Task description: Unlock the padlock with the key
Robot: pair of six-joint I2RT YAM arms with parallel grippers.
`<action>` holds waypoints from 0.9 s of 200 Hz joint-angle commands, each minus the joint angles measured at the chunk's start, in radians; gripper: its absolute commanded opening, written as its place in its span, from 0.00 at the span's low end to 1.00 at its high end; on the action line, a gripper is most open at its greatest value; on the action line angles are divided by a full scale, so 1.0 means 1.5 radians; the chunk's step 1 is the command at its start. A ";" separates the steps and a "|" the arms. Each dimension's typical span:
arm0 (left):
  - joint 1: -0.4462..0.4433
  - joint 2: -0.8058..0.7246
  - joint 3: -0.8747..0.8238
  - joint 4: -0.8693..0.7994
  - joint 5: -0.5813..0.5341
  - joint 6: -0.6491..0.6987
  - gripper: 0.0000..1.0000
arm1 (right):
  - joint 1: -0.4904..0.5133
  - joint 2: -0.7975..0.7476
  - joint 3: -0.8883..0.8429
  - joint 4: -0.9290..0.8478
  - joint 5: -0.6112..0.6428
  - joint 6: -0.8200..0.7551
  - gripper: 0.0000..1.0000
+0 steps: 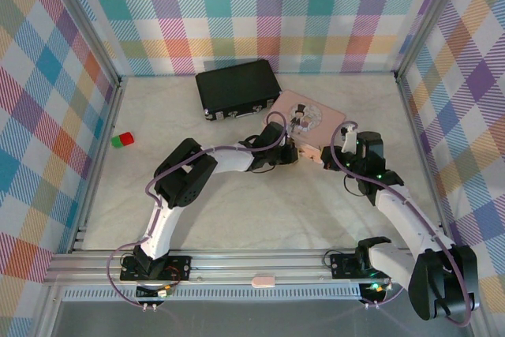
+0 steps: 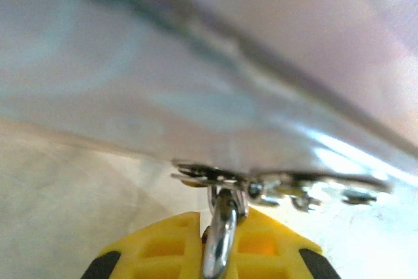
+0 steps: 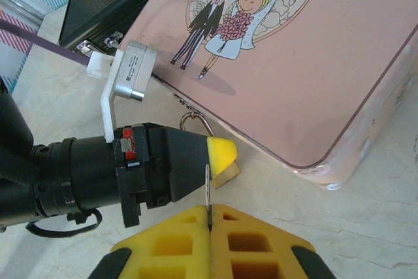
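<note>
- the right end effector (image 3: 209,208), yellow-fingered, is pinched closed on the very small, thin, dark grey metal key (image 3: 208,186), which stands upright out of its fingertips.
- the left end effector (image 3: 221,155) clamps the tiny brass-coloured padlock (image 3: 228,176), which sits just off the near edge of the flat pink box (image 3: 339,63) with a cartoon bride and groom on its lid, over the pale table (image 1: 237,219).
- judged done: both things are in hand but not yet brought together, with the key still higher up and a little way off the padlock body.
- judged left: seating the key in the keyhole, turning it, and freeing the thin silver u-shaped shackle (image 3: 194,122) (it looks closed, looped up at the box's metal clasp (image 2: 215,174)).
- hard to make out: the keyhole is hidden behind the left fingertip.
- the left wrist view is blurred; it shows the shackle between yellow fingers (image 2: 163,246) under the box edge.
- from above, the padlock and key are too small to read.
</note>
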 commanded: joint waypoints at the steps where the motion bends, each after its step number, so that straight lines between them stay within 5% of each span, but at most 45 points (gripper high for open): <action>1: 0.000 -0.013 -0.042 -0.059 0.028 -0.055 0.00 | -0.005 0.019 -0.025 0.025 -0.046 0.043 0.00; 55: 0.013 -0.068 -0.084 0.114 0.161 -0.223 0.00 | -0.018 0.110 -0.087 0.186 -0.205 0.155 0.00; 98: 0.021 -0.072 -0.116 0.273 0.189 -0.351 0.00 | -0.051 0.163 -0.120 0.283 -0.299 0.211 0.00; 180: 0.026 -0.072 -0.132 0.345 0.190 -0.393 0.00 | -0.082 0.222 -0.135 0.392 -0.354 0.276 0.00</action>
